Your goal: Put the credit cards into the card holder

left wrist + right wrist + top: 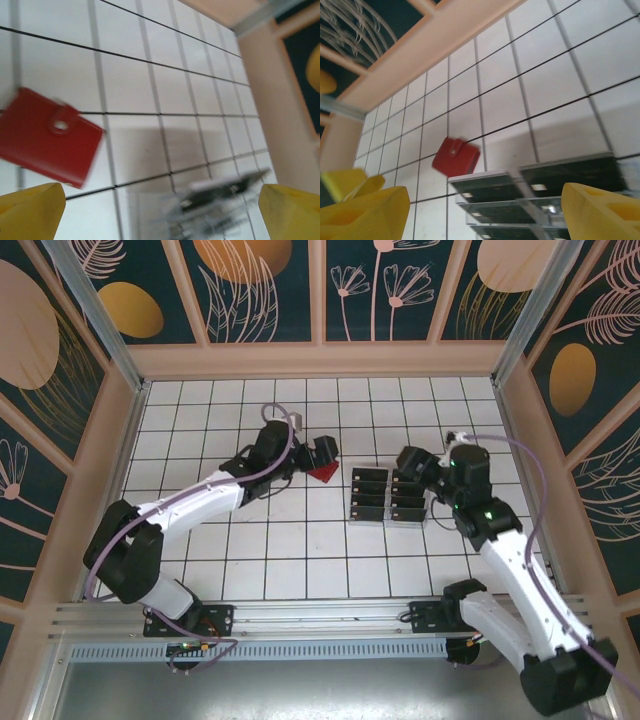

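The red card holder (322, 476) lies closed on the white tiled floor, its snap tab up. My left gripper (322, 454) hovers just over it, open; in the left wrist view the card holder (50, 142) sits ahead and left of the open gripper (160, 215), apart from both yellow fingertips (30, 212). Several dark credit cards (370, 490) stand in a clear rack. My right gripper (408, 464) is at the rack's far right end, open; its wrist view shows the credit cards (505, 192) between the spread fingertips (600, 212), with the card holder (456, 156) beyond.
The clear slotted rack (388, 521) sits right of centre and appears blurred in the left wrist view (220, 200). Peach frame walls (320, 360) enclose the tiled floor on three sides. Open tiles lie in front of the rack and the card holder.
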`<state>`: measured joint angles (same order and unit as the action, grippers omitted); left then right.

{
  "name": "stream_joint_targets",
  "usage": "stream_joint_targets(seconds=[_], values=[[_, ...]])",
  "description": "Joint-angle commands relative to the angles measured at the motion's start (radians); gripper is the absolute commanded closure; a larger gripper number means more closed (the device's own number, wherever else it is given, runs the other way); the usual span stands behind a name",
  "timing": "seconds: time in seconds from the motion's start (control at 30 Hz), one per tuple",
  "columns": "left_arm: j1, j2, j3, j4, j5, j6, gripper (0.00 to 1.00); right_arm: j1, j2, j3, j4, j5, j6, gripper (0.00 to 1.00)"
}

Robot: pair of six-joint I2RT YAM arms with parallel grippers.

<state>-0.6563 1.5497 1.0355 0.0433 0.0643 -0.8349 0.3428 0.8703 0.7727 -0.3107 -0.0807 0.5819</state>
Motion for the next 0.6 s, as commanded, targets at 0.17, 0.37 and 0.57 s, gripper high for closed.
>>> stream_joint_targets(seconds=[0.17,0.37,0.57], values=[[0.192,0.003,0.026,-0.112,-0.073,-0.088,0.01,0.199,0.443,0.358,0.016,0.029,-0.144,0.20],[0.324,-0.054,-0.027,-0.119,-0.074,-0.068,0.01,0.306,0.784,0.601,0.002,0.059,-0.147,0.20],[0.400,-0.123,-0.094,-0.118,-0.074,-0.061,0.01,0.364,1.097,0.853,-0.055,0.190,-0.097,0.17]])
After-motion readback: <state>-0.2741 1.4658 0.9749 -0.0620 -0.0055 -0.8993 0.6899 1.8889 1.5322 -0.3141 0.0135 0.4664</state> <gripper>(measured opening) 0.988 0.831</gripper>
